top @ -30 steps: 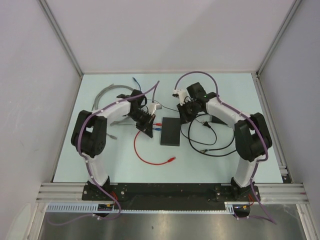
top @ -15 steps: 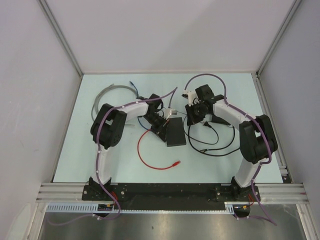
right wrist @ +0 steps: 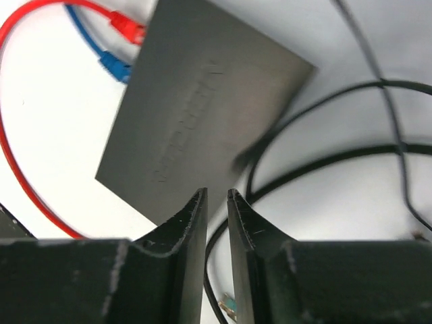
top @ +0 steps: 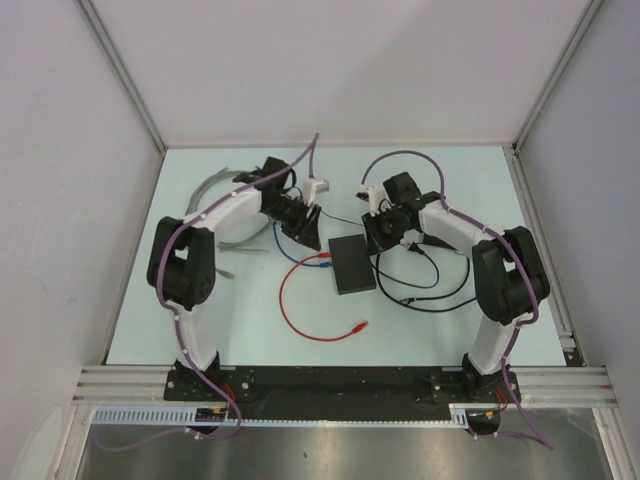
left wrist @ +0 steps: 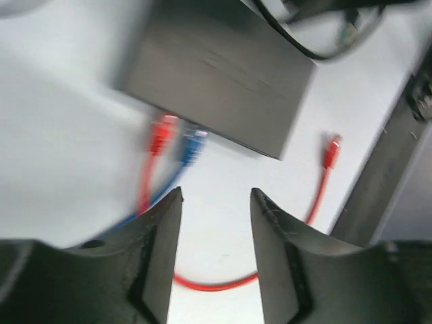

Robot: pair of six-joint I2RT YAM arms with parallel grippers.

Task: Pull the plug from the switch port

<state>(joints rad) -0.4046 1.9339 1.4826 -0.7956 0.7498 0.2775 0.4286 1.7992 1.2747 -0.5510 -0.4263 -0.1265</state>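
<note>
left pincer (left wrist: pixel 216 194) is hanging apart, right pincer (right wrist: pixel 217 192) barely apart over the switch box (left wrist: pixel 216 67). red plug (left wrist: pixel 160 133) and blue plug (left wrist: pixel 194 145) are crowding together, risking a double grab.

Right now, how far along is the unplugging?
Done: nothing clear; red plug and blue plug both sit at the switch edge, seating unclear. In hand: nothing; left fingers open, empty; right fingers barely apart over the switch. Left: grip and pull the plug.
</note>
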